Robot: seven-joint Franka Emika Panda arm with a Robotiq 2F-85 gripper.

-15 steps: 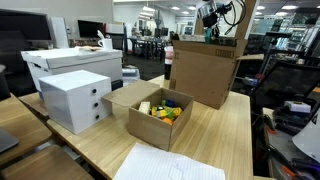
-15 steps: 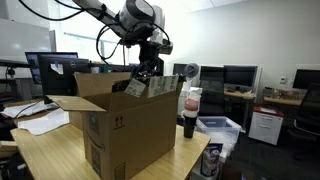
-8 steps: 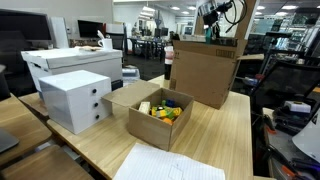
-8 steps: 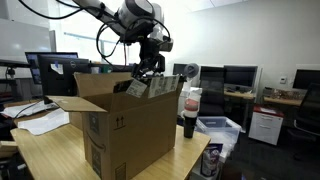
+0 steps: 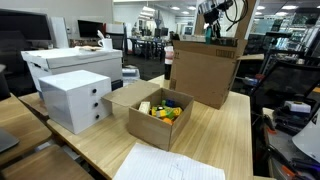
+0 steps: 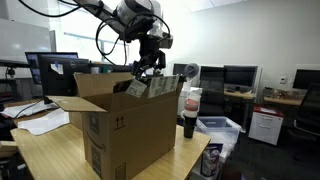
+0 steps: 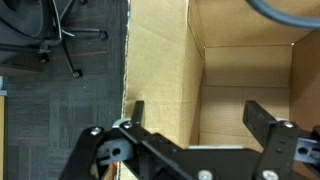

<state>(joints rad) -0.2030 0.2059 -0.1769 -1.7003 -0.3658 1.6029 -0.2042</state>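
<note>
Cardboard dominates the scene: a tall open carton [image 6: 125,130] stands on the wooden worktop [image 6: 45,150], its flaps folded outward, and the end effector [image 6: 147,68] hangs just above its open top, with no clear gap from the cardboard in either exterior view. Its fingers [image 7: 255,115] are spread wide with nothing between them. In the wrist view one finger shows near the carton's outer edge, beside the grey carpet [image 7: 60,110], and the other over the hollow; as far as that view reaches, only bare walls show inside the carton. An office chair base [image 7: 55,35] stands on that carpet.

In an exterior view a dark cup [image 6: 190,122] with a red-and-white top stands just beside the carton, near the worktop's edge. In an exterior view a smaller open box [image 5: 150,125] holding yellow and other coloured items [image 5: 165,108] sits in front of the carton, with a white drawer unit [image 5: 75,100] close beside it and white sheets of paper [image 5: 165,165] nearer the camera
</note>
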